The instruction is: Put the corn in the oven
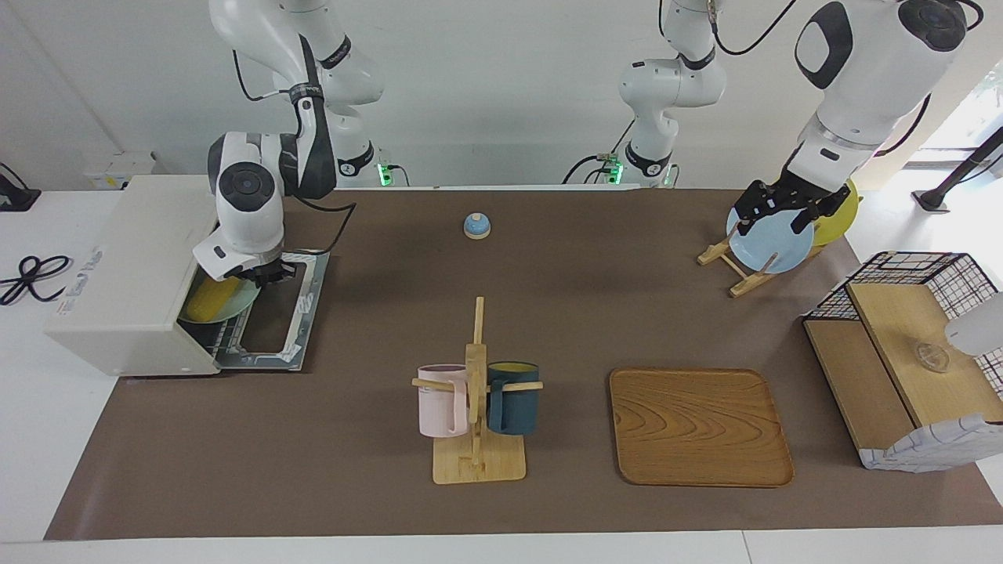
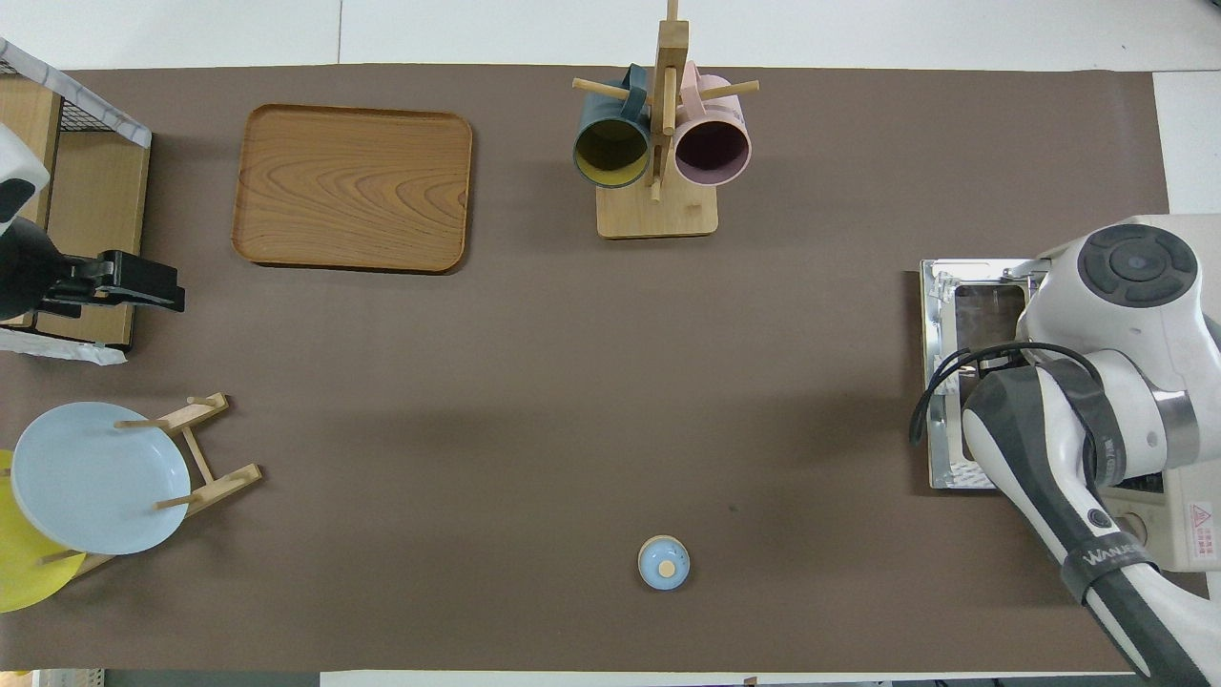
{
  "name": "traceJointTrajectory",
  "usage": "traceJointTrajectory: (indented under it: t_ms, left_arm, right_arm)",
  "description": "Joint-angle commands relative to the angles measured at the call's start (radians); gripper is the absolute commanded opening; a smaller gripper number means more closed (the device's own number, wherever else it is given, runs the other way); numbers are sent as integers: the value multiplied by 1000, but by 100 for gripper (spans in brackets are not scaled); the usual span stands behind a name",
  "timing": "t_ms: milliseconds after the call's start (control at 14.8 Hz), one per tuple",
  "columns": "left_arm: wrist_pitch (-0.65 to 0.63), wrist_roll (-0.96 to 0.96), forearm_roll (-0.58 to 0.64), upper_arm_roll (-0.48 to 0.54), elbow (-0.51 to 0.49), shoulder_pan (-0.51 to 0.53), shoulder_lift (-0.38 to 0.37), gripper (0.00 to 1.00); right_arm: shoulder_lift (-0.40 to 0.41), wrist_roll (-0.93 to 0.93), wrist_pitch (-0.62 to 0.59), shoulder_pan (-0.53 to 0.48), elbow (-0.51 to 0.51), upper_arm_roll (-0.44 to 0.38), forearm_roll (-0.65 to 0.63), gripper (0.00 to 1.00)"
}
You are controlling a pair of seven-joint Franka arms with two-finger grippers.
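Brown table (image 1: 376,486): corn (image 1: 210,298) at oven (image 1: 133,274) mouth.

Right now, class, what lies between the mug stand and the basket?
The wooden tray lies between the mug stand and the basket, plain in the facing view.

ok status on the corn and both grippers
Right gripper at the oven mouth, at the green plate. Corn on that plate, inside. Left gripper open, waiting high beside the basket. Nothing blocking.

A wooden tray (image 1: 700,425) lies beside the mug rack (image 1: 477,407) — pink mug (image 1: 442,399), dark blue mug (image 1: 513,397).
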Motion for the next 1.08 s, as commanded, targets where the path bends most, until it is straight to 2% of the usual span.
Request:
traceJointTrajectory:
  t_ms: [0,339,610,814,881,949,1017]
  left_arm:
    - [9,5,15,-10,-11,12,-15,100]
    - [9,6,17,-10,-11,14,-15,100]
    - [9,6,17,-10,-11,12,-15,100]
    - [9,5,17,-10,-11,12,-15,100]
    - [9,6,15,-10,-11,12,-15,100]
    - [9,5,17,-10,-11,12,-15,100]
    - [9,6,17,-10,-11,12,-15,100]
  right_arm:
    - [-13,-18,21,-23,-22,13,2,26]
    - [-3,-24,7,-18,9,13,42,23]
    - [25,-24,-70,-6,92,19,71,21]
    - [37,-22,-65,-4,118,24,126,20]
    - [39,-18,-46,-4,115,26,166,8]
    - [39,-15,-9,3,106,26,207,0]
    - [37,-12,22,29,89,24,233,0]
